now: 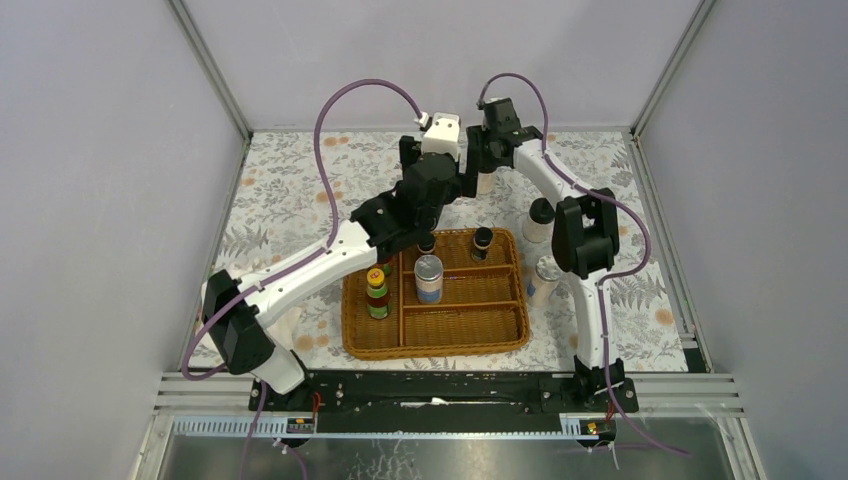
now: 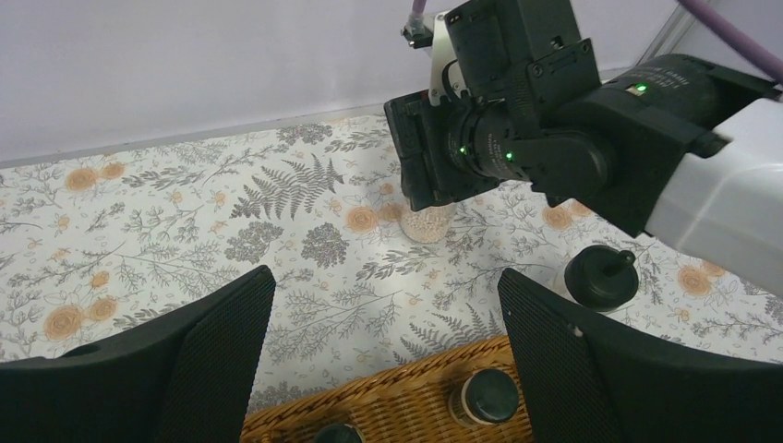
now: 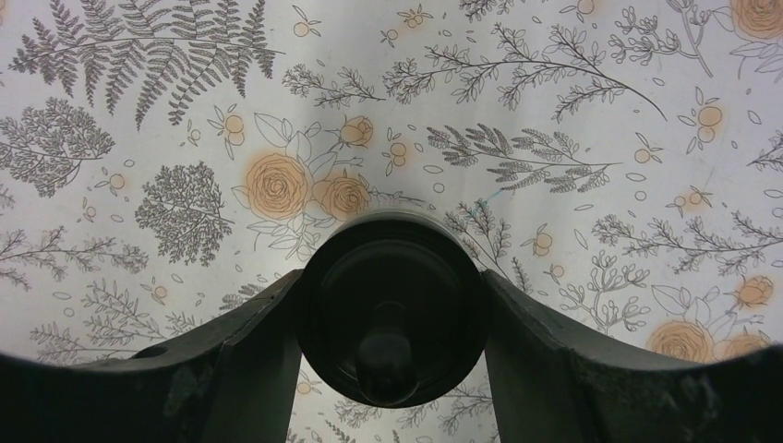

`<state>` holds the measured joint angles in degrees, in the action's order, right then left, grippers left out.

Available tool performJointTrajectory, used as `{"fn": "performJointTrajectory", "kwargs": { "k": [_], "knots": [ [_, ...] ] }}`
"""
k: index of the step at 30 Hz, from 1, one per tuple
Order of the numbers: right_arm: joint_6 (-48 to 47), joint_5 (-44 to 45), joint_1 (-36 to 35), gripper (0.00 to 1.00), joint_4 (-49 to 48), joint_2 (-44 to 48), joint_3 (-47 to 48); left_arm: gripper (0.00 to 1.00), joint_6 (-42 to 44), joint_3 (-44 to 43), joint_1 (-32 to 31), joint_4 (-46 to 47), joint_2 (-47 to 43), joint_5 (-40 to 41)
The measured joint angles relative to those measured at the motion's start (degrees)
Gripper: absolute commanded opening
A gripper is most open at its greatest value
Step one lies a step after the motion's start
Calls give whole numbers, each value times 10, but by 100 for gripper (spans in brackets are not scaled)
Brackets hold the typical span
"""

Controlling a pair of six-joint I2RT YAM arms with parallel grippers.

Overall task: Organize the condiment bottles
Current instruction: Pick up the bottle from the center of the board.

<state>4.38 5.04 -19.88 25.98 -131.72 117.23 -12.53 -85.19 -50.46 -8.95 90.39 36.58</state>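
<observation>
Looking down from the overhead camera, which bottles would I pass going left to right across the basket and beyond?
Yellow-capped bottle → silver-lidded shaker → black-capped jar → cream jar with black lid, standing outside the wicker basket.

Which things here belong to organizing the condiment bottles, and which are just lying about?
Job: yellow-capped red-green bottles; blue-white silver-lidded shakers; dark black-capped jars; cream jars with black knobbed lids; woven wicker basket.
Lying about: floral table cover; purple cables.
</observation>
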Motion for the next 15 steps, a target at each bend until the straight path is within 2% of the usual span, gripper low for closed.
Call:
{"fn": "performJointTrajectory", "kwargs": {
  "k": [8, 15],
  "knots": [
    [-4, 1, -3, 0, 0, 54, -27, 95, 3, 24, 0, 4, -23, 12],
    [-7, 12, -17, 0, -2, 122, -58, 94, 17, 31, 7, 17, -85, 27]
  ]
}}
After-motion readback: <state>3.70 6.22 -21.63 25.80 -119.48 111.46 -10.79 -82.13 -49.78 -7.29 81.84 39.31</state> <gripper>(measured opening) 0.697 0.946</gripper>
